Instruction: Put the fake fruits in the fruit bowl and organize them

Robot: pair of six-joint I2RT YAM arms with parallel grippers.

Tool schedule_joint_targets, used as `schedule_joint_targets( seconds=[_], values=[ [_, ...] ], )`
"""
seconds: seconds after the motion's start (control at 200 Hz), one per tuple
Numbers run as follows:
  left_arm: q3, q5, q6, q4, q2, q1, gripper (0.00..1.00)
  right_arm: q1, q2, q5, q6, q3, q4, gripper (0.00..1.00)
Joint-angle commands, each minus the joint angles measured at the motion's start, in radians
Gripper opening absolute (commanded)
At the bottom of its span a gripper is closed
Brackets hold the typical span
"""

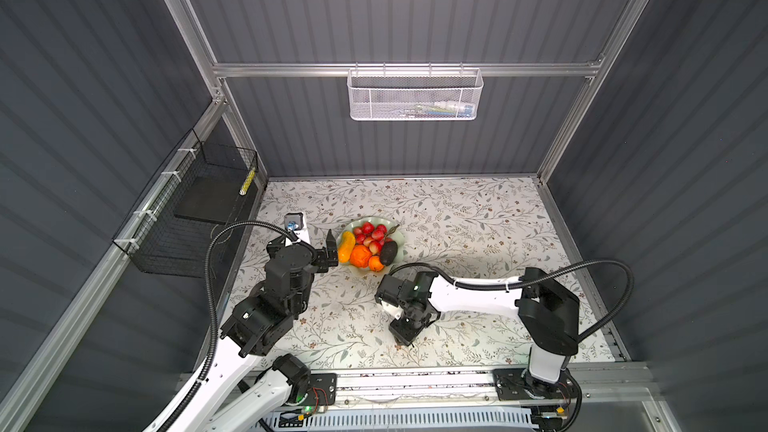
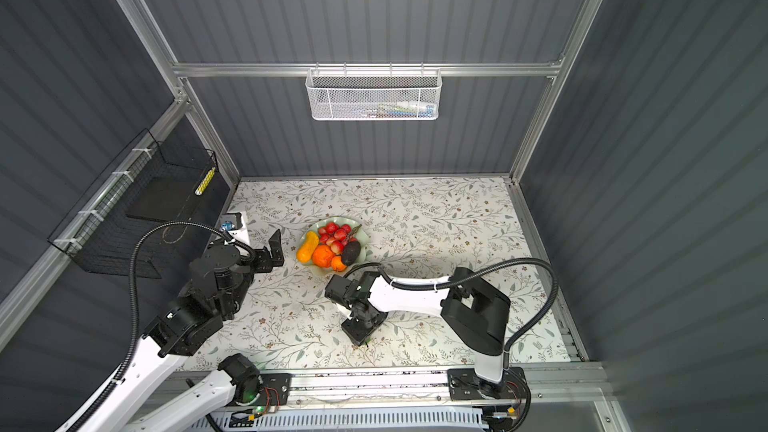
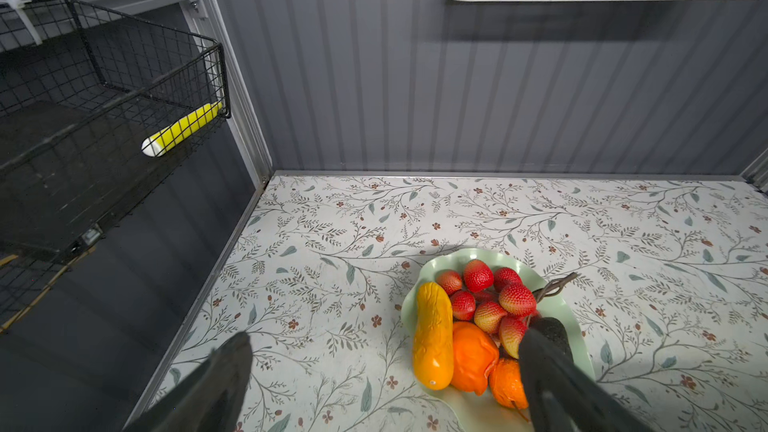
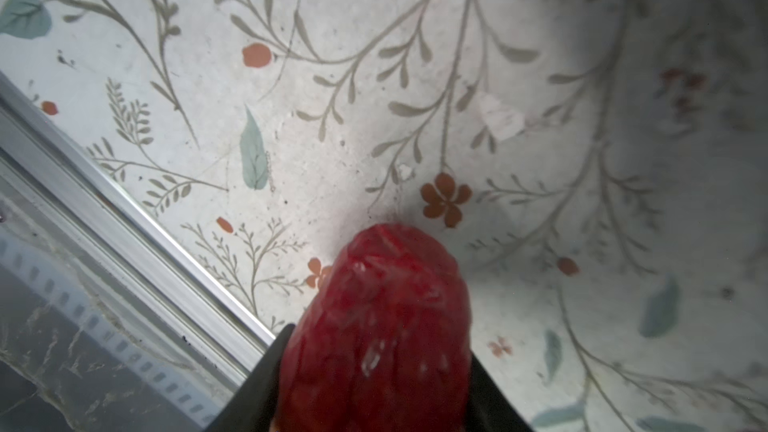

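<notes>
While its jaws pinch a red strawberry (image 4: pixel 382 305), apparently the only loose fruit, the right gripper (image 4: pixel 380 344) sits low over the table (image 4: pixel 291 118) near the fruit bowl (image 3: pixel 473 411), probably to carry it in. The left gripper (image 3: pixel 386 338), jaws spread and empty, hovers just beside the bowl, leaving it reachable.

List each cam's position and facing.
Top views: high over front edge, looking down: table, fruit bowl, left arm, right arm.
Left wrist: on left arm, facing fruit bowl and back wall; open left pincer shows.
Right wrist: on right arm, facing down at table; right pincer around strawberry.
Shared: fruit bowl, top views and left wrist.
</notes>
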Motion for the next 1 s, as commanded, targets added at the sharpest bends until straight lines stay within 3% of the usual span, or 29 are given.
schedule_joint_targets(
  seconds=[0.0,0.2,0.295,0.615,0.855,0.995],
  values=[
    [-0.039,-0.03,-0.05,-0.028,-0.034,0.006,1.0,-0.061,-0.109,0.091,-0.02,0.088,-0.036,0.43],
    [-0.099,-0.034,-0.099,-0.032,-0.056,0.007,1.0,-0.186,-0.001,0.13,-0.113,0.317,0.003,0.43],
    [-0.123,-0.038,-0.114,-0.028,-0.059,0.006,1.0,-0.223,0.08,0.09,-0.136,0.415,0.044,0.43],
    [-0.166,-0.084,-0.141,-0.038,-0.09,0.006,1.0,-0.23,0.3,0.054,-0.182,0.59,0.066,0.47],
    [-0.191,-0.099,-0.127,-0.011,-0.101,0.007,1.0,-0.246,0.33,0.062,-0.165,0.559,0.121,0.79],
    [-0.236,-0.114,-0.056,0.097,-0.085,0.006,1.0,-0.257,0.291,0.072,-0.165,0.56,0.131,0.99]
  ],
)
